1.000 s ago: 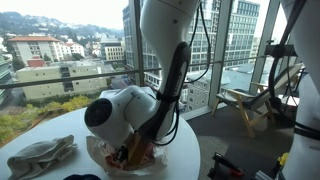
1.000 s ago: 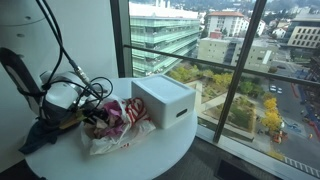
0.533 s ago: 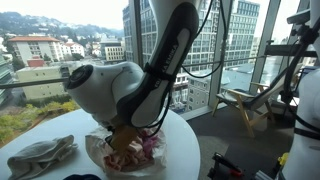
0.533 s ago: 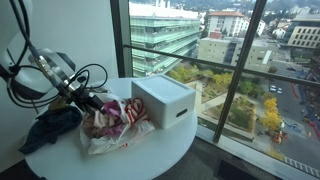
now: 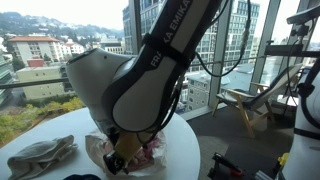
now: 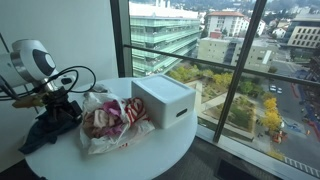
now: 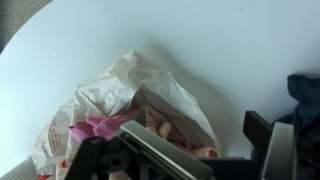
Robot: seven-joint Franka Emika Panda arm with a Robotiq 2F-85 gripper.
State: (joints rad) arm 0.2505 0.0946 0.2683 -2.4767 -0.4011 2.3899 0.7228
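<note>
A crumpled clear plastic bag (image 6: pixel 112 120) with pink and red things inside lies in the middle of the round white table (image 6: pixel 150 150); it fills the left of the wrist view as the bag (image 7: pixel 115 95). My gripper (image 6: pixel 62 101) hangs just beside the bag, over a dark cloth (image 6: pixel 48 128). In the wrist view the gripper (image 7: pixel 215 145) is open, its fingers (image 7: pixel 262 135) wide apart, with only the bag's edge and bare table between them. It holds nothing. The arm hides most of the bag (image 5: pixel 150 155) in an exterior view.
A white box (image 6: pixel 163 100) stands on the table beside the bag, toward the window. A grey cloth (image 5: pixel 40 155) lies near the table's edge, and so does a dark blue one. Floor-to-ceiling windows ring the table.
The gripper has opened wide and drawn back and up from the bag toward the dark cloth. The bag stays on the table.
</note>
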